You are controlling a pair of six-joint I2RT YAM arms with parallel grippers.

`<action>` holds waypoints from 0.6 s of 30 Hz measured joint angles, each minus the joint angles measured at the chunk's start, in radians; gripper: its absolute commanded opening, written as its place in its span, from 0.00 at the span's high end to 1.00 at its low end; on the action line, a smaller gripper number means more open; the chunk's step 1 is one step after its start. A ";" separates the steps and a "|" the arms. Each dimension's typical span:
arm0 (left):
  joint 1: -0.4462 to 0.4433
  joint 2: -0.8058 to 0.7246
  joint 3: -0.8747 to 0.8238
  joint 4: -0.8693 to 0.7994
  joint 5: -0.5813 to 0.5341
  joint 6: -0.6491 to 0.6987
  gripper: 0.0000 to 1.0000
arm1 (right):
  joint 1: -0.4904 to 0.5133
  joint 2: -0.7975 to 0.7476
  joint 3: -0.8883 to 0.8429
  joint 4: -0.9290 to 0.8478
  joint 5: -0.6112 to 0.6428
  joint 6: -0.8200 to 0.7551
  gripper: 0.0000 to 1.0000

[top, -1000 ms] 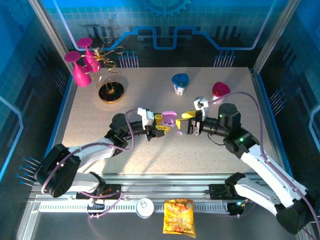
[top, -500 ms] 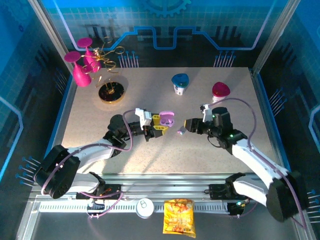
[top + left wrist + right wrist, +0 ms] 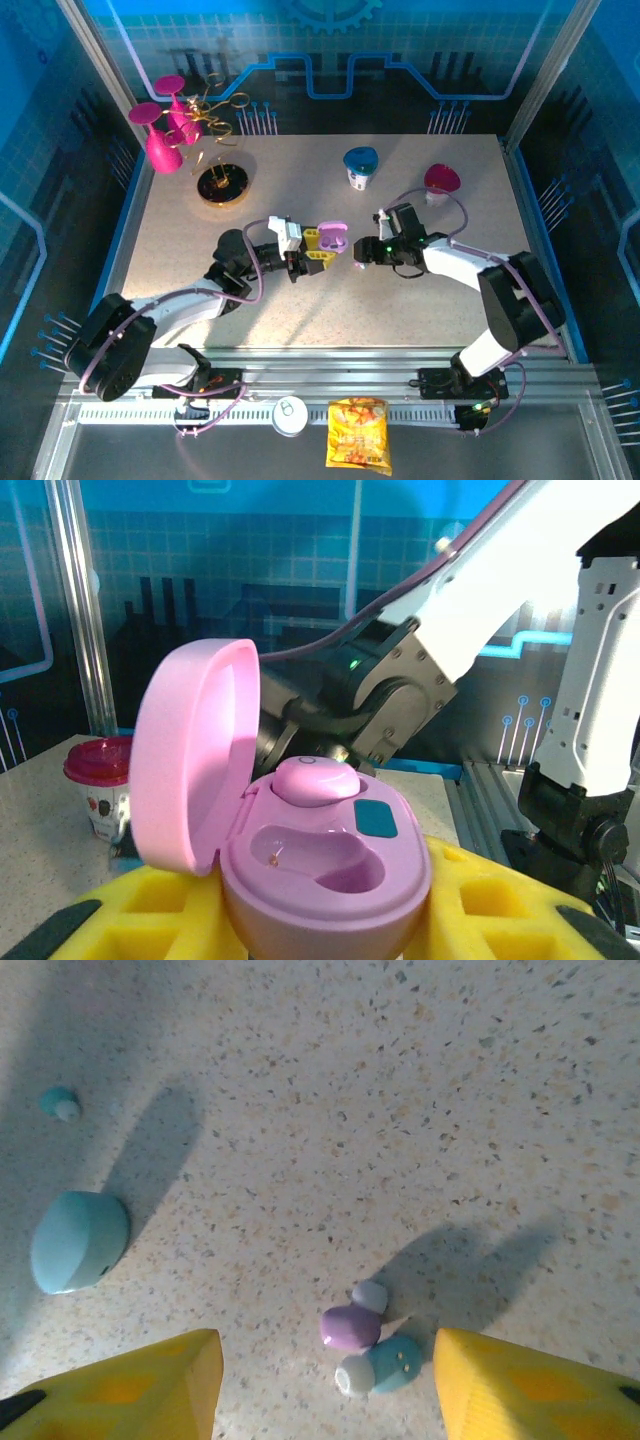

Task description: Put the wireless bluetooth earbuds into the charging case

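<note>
Right wrist view: the right gripper [image 3: 325, 1352] hangs over the table [image 3: 450, 1110] with its yellow fingers [image 3: 150, 1380] spread wide. Between them lie a lilac earbud [image 3: 350, 1327] and a blue earbud [image 3: 395, 1363], touching. To the left, the left gripper [image 3: 318, 252] clamps the open lilac case [image 3: 320, 870]. It has a seated bud [image 3: 315, 780] in the far well, and the near well is empty. This looks like the pickup step: lower, then pinch the lilac earbud alone.

Left fingers [image 3: 314, 238] clamp the open lilac case [image 3: 334, 237]; right arm [image 3: 445, 262] points toward it
</note>
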 measured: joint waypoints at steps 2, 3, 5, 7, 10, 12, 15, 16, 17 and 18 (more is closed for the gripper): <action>0.000 -0.013 -0.003 -0.006 0.000 0.002 0.81 | 0.004 0.036 0.007 0.006 -0.004 -0.003 0.44; 0.000 -0.017 -0.003 -0.011 0.000 0.002 0.81 | 0.006 0.051 0.008 0.008 -0.009 -0.005 0.45; 0.000 -0.023 -0.003 -0.018 0.000 0.003 0.81 | 0.010 0.074 0.009 0.009 -0.018 -0.011 0.46; 0.000 -0.026 -0.003 -0.023 0.000 0.003 0.81 | 0.019 0.087 0.009 0.006 -0.026 -0.016 0.46; 0.000 -0.028 -0.003 -0.029 0.000 0.003 0.81 | 0.037 0.085 0.009 -0.001 -0.034 -0.027 0.47; 0.000 -0.028 -0.003 -0.032 0.000 0.003 0.81 | 0.053 0.075 0.009 -0.016 -0.035 -0.036 0.47; 0.000 -0.028 -0.003 -0.032 0.000 0.003 0.81 | 0.077 0.037 0.003 -0.037 -0.047 -0.053 0.47; 0.000 -0.028 -0.003 -0.032 0.000 0.003 0.81 | 0.084 0.023 0.002 -0.043 -0.056 -0.058 0.47; 0.000 -0.028 -0.003 -0.032 0.000 0.003 0.81 | 0.092 0.006 0.002 -0.051 -0.071 -0.066 0.47; 0.000 -0.028 -0.003 -0.031 0.000 0.002 0.81 | 0.098 -0.009 0.002 -0.055 -0.087 -0.072 0.47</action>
